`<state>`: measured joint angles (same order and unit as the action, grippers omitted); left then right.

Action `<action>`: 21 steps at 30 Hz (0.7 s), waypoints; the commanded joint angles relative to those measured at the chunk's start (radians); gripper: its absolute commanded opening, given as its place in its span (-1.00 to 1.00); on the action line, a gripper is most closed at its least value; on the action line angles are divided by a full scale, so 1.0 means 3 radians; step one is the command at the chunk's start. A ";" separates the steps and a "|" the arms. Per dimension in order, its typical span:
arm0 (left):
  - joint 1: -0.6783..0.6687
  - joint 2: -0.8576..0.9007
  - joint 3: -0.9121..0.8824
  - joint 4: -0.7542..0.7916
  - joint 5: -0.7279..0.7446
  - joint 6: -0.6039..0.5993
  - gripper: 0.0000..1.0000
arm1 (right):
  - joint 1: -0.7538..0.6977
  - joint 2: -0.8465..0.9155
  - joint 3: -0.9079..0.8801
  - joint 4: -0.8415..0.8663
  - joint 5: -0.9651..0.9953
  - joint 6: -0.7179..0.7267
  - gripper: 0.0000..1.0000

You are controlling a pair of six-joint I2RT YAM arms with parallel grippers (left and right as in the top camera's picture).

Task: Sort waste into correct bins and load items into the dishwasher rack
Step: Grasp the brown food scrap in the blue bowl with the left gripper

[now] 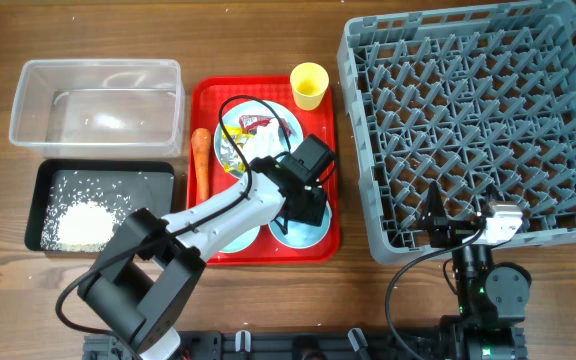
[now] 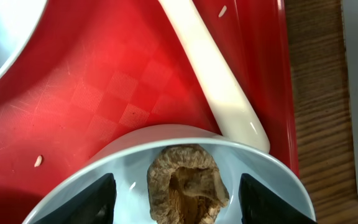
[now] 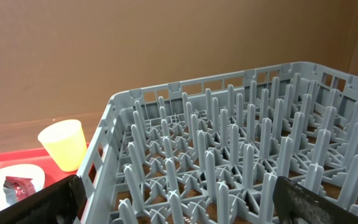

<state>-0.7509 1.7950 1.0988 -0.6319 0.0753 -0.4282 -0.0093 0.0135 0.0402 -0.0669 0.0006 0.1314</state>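
The left gripper (image 2: 178,190) hangs part open over the light-blue bowl (image 2: 126,168) at the near right of the red tray (image 2: 104,81). Its fingers stand either side of the small brown food lump (image 2: 185,180), clear of it and gripping nothing, and the white plastic spoon (image 2: 210,74) lies just beside the bowl's rim. The right gripper (image 3: 179,196) is spread wide and empty at the near edge of the grey dishwasher rack (image 3: 229,143); left of the red tray, white rice (image 1: 78,222) lies in the black tray (image 1: 108,166), with the clear tub (image 1: 98,65) just beyond it.

Glossy red plastic tray (image 2: 104,93) w/ faint checker texture is pictured beside smooth white plastic spoon (image 2: 216,81) & rough, wrinkled brown lump (image 2: 185,186); matt grey plastic rack (image 1: 468,120) is seen on wood-grain table (image 1: 268,40), right edge.
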 commanded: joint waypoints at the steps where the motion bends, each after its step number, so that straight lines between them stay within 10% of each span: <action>1: -0.0015 0.0058 -0.0010 0.0014 -0.0011 0.0001 0.25 | 0.0014 -0.0029 -0.0011 0.0011 -0.0029 0.0031 1.00; 21: -0.0015 0.0113 -0.0010 0.0029 0.0009 0.0001 0.05 | 0.0014 -0.0029 -0.0011 0.0011 -0.0029 0.0031 1.00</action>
<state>-0.7509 1.8053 1.0988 -0.6270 0.0757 -0.4282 -0.0093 0.0135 0.0402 -0.0669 0.0006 0.1314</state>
